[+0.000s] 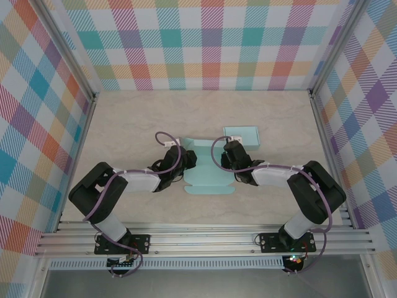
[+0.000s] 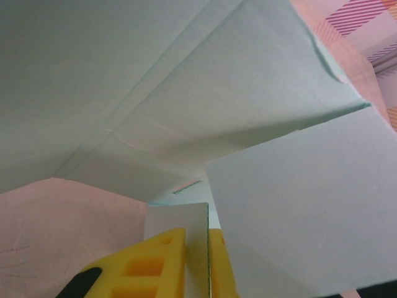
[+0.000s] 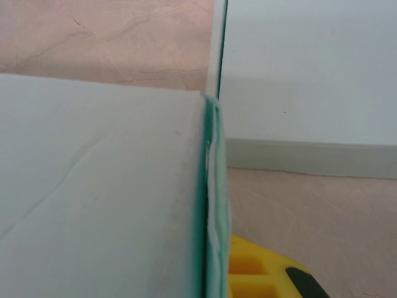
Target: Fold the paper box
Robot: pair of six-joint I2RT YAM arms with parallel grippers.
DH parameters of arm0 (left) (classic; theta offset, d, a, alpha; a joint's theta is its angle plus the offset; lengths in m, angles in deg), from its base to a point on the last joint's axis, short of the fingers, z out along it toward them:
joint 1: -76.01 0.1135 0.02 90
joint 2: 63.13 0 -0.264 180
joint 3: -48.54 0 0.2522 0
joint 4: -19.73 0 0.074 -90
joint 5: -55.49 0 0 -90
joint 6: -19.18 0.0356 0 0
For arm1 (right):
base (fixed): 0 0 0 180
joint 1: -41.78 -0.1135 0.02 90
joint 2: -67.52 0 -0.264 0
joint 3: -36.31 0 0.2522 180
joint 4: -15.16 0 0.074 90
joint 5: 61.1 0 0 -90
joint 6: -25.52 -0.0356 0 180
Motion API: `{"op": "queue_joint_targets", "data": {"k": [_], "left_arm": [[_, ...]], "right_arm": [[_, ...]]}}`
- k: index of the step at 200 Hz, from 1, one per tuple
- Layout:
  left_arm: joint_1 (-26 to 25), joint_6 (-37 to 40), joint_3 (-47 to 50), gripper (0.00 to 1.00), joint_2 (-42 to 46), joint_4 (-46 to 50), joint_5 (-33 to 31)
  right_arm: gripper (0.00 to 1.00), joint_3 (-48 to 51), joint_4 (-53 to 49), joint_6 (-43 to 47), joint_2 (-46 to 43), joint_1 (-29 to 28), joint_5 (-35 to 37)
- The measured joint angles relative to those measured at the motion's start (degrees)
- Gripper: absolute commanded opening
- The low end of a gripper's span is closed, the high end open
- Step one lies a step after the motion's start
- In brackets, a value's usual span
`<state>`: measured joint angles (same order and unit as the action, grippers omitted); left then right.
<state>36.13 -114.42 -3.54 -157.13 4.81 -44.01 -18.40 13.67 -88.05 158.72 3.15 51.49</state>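
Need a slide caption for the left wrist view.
Left gripper partly open around a thin flap of the pale teal paper box above the beige table.

Right hand (image 3: 218, 273) half behind paper box (image 3: 99, 186)

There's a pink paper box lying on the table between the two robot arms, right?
Not quite. The paper box is pale blue-green, not pink. The top view shows it lying on the table between the two arms, with the left gripper at one side and the right gripper at the other.
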Motion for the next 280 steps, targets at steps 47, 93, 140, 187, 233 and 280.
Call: {"op": "queue_joint_targets", "data": {"k": [47, 93, 140, 187, 233, 280], "left_arm": [[0.00, -1.44, -0.04, 0.10, -3.74, -1.97, 0.33], [0.00, -2.64, 0.33, 0.17, -4.94, -6.58, 3.37], [-0.28, -3.19, 0.59, 0.25, -3.78, -7.26, 6.34], [-1.36, -3.69, 2.47, 0.60, 1.68, -5.27, 7.45], [-2.86, -2.27, 5.20, 0.96, 13.57, 0.63, 8.63], [-3.08, 0.31, 8.63, 0.99, 32.33, 16.04, 6.38]], "right_arm": [[0.00, -0.07, -1.05, 0.04, 0.81, -0.24, 1.75], [0.00, -0.33, -1.25, -0.20, 1.01, -0.26, 2.58], [0.00, -0.33, -1.14, -1.75, 1.01, -0.79, 2.45], [0.00, -1.07, -0.76, -2.84, 1.03, -0.96, 2.45], [0.00, -1.27, -0.83, -2.60, 2.10, -1.92, 2.01], [0.00, -1.38, -0.83, -2.58, 2.14, -1.92, 2.03]]}}
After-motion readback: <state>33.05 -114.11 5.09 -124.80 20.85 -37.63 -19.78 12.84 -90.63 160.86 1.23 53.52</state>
